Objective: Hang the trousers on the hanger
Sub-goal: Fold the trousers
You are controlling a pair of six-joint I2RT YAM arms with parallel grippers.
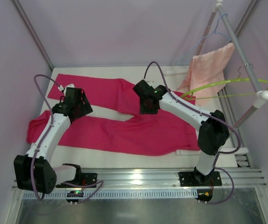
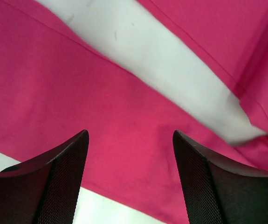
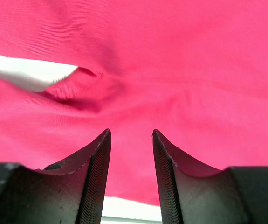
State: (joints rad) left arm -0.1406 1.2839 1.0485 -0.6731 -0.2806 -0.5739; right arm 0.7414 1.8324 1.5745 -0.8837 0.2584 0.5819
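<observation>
The magenta trousers [image 1: 138,130] lie flat on the white table [image 1: 101,157], legs pointing left and waist at the right. My left gripper [image 1: 76,103] is open and empty, low over the near leg [image 2: 101,93], with the strip of table between the legs [image 2: 161,60] ahead of it. My right gripper [image 1: 147,101] hovers over the crotch, where the legs meet [image 3: 171,56]; its jaws stand narrowly apart with nothing between them. The lime-green hanger [image 1: 227,85] hangs on the slanted rail [image 1: 243,56] at the right, apart from both grippers.
A pale salmon-pink towel [image 1: 210,65] hangs from a thin light-blue wire hanger [image 1: 213,33] on the same rail at the back right. Lilac walls close in the table at the left, back and right. A metal rail [image 1: 138,177] holding the arm bases runs along the near edge.
</observation>
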